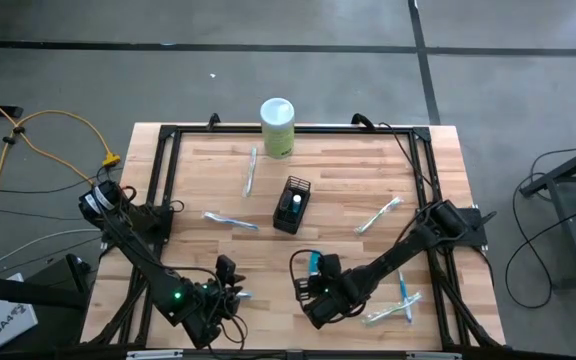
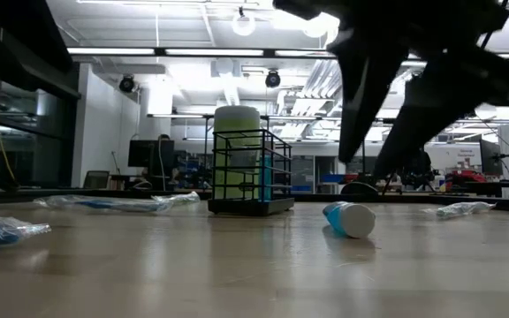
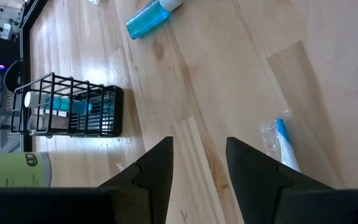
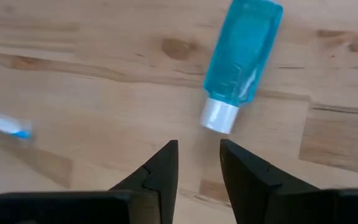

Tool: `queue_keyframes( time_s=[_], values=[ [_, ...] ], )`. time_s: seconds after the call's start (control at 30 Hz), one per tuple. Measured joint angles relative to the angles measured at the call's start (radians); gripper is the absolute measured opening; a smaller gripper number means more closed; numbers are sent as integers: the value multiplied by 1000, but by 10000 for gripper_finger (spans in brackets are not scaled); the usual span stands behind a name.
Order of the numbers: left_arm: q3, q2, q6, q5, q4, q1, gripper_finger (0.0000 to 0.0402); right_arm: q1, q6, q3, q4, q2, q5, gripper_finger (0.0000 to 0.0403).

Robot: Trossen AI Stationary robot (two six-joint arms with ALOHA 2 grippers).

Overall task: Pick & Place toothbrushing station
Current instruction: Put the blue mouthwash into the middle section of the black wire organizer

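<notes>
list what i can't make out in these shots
- Teal tube in the mesh holder: its label, too small in every view.
- Wrapped toothbrush: left wrist view, partly hidden by the left tool's finger.
- Loose tube: right wrist view, far end cut by the edge.
- Canister: low view, behind the holder.

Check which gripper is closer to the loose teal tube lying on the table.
Right. The right gripper hovers open just short of the teal tube, at its white cap. The left gripper, also open, is farther off across bare wood.
</notes>
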Motion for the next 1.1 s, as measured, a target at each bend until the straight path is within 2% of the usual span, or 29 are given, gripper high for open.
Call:
queue_keyframes(
  time_s=[0.97, 1.1],
  values=[
    [0, 0, -22, 0, -18, 1, 140, -6, -28, 0, -8, 6, 6, 110],
    [0, 0, -22, 0, -18, 1, 140, -6, -47, 0, -9, 6, 6, 129]
  ],
)
